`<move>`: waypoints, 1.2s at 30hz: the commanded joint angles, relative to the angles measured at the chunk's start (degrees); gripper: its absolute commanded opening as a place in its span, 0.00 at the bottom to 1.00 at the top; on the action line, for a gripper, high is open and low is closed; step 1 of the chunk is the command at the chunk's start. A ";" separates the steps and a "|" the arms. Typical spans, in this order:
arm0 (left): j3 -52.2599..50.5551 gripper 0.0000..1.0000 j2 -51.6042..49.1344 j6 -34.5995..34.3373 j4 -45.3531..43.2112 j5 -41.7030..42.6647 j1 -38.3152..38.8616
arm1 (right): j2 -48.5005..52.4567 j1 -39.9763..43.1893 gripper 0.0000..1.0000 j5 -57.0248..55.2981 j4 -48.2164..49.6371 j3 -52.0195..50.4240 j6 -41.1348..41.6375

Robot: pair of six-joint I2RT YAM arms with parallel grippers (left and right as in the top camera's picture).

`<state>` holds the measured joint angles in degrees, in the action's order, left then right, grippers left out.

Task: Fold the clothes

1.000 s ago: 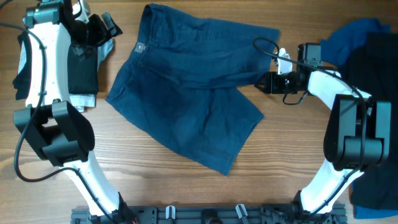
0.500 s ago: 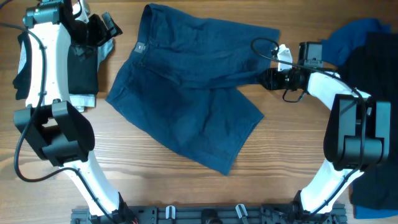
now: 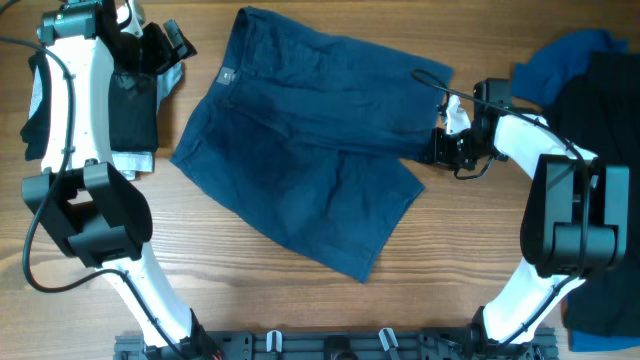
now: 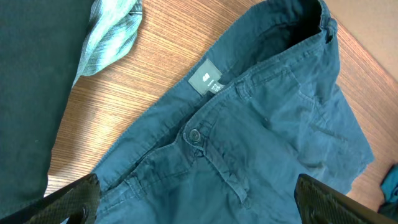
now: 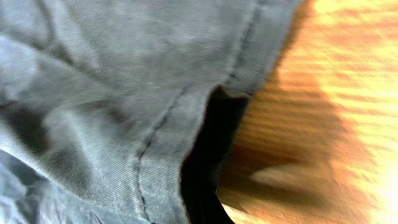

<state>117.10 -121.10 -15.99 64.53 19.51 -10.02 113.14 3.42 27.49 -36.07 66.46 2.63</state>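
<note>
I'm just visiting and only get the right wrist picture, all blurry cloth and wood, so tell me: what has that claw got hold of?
Observer: Overhead, the right claw is shut at the leg edge of a pair of dark blue shorts and seems to pinch it.
Visitor: Are the shorts folded yet?
Observer: No, they lie spread out on the table, with the waistband towards the left arm.
Visitor: And what is that arm doing?
Observer: The left claw is open and touches nothing, pointed at the waistband button.
</note>
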 commanded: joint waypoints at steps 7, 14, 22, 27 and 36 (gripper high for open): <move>0.11 1.00 -0.85 0.11 0.04 -0.11 0.13 | -3.32 0.17 0.14 -10.58 -15.91 5.18 4.85; 0.11 1.00 -0.85 0.11 0.04 -0.11 0.13 | -14.56 0.17 0.39 -0.50 -13.86 12.09 6.29; 0.11 1.00 -0.85 0.11 0.04 -0.11 0.13 | -10.99 -1.36 0.24 -0.85 -3.78 2.45 7.85; 0.11 1.00 -0.85 0.11 0.04 -0.11 0.13 | -7.04 -1.97 0.20 -0.98 6.84 -6.58 7.96; 0.11 1.00 -0.85 0.11 0.04 -0.11 0.13 | -5.16 -1.84 0.12 -16.96 13.68 -8.15 11.52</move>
<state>117.10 -121.10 -15.99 64.53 19.51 -10.02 106.56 1.17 19.75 -23.90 58.19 12.43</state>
